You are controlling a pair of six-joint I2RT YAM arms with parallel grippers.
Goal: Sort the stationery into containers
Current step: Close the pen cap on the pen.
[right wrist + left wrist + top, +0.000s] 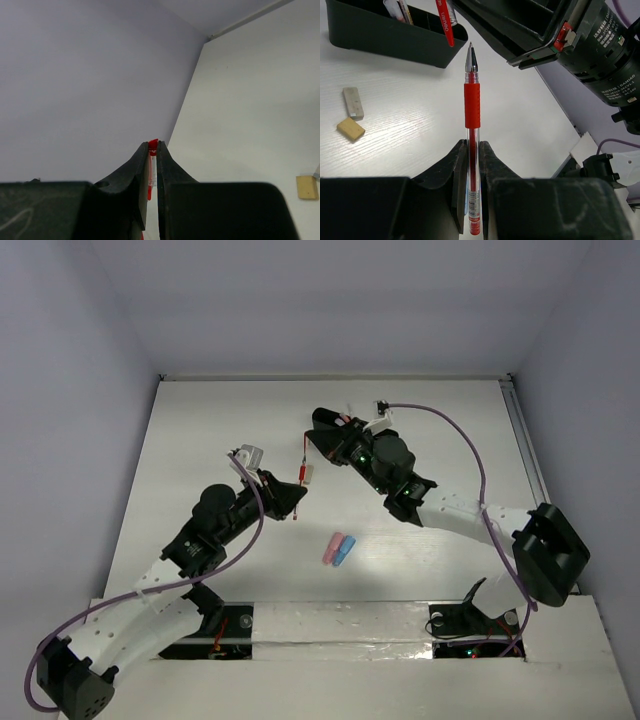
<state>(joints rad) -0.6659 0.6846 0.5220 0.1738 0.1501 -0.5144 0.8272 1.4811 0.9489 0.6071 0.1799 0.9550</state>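
**Container.** One black tray point(395, 42) with low walls stands on the white table point(200, 440), seen in the left wrist view at upper left. Contents: the ends of at least two pens, cut off by the frame edge. How many there are in all cannot be told.

**Left gripper** point(472, 150). Clenched on a red gel pen point(472, 100). The clear barrel is pinched between both fingers. The red grip and metal tip reach forward toward the tray, with the tip just short of the cap in the right gripper.

**Right gripper** point(153, 150). Fingers closed almost together on the gel pen's cap, of which only the red end and a bit of clear plastic show between them. In the overhead view this gripper point(312, 437) sits just beyond the left gripper point(297, 502), the two near each other at mid-table.

**Loose items on the table.**
- Grey-white eraser point(353, 102) and tan eraser point(351, 129), close together, in front of the tray and left of the held gel pen.
- Pink capsule piece point(330, 548) and blue capsule piece point(344, 550), side by side and touching, between the grippers and the arm bases, apart from both grippers.
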